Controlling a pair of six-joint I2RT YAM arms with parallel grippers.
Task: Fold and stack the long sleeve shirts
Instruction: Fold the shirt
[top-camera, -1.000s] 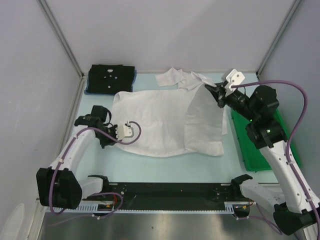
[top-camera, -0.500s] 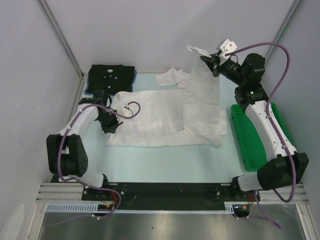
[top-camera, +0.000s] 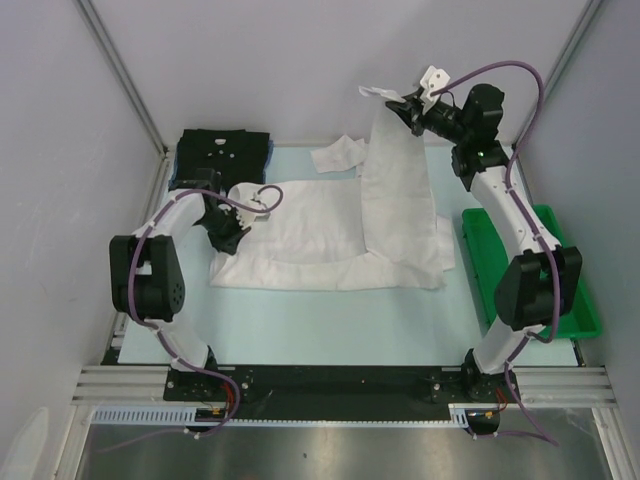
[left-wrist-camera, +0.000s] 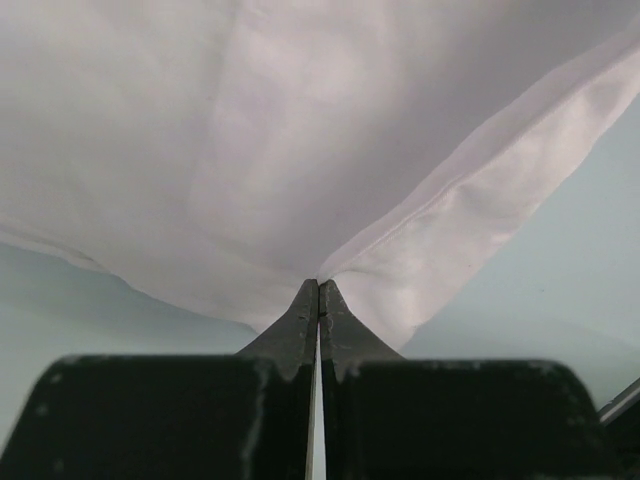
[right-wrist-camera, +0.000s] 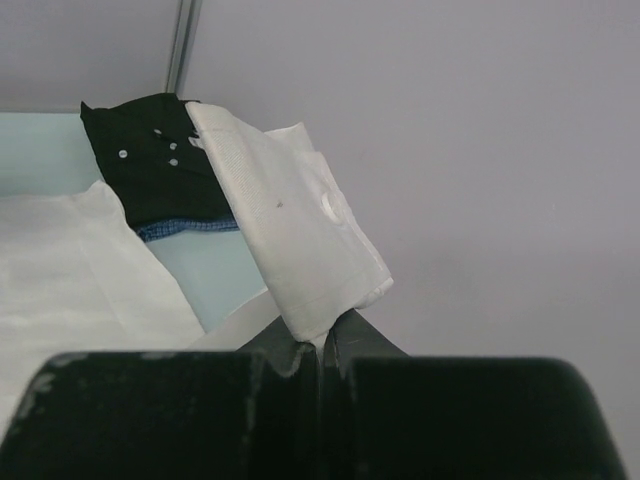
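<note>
Broadly, the pale blue-green table top (top-camera: 330, 320) carries everything, and most of its middle is taken by the thin, creased plain white long sleeve shirt (top-camera: 300, 235), spread flat with its lower edge toward the arms. One white sleeve lies bunched at the far side of the table, near the back wall. The right part of the shirt rises off the table as a long hanging panel of cloth that narrows upward to a cuff.

Next in size, the green plastic tray (top-camera: 580, 295) sits along the right edge of the table, just beside the white shirt, with the right arm crossing above it.

At the far left corner lies the folded black shirt with small white marks (top-camera: 222, 155). It rests on top of the blue shirt (right-wrist-camera: 185, 229), of which only a thin edge shows beneath.

Smallest are the tools. The left gripper (top-camera: 230, 242) is low at the table by the shirt's left edge. Its jaws are pressed together, pinching a fold of the white cloth at their tips. The right gripper (top-camera: 408, 103) is raised high near the back wall, jaws likewise closed tight, clamping the end of the white cuff.
</note>
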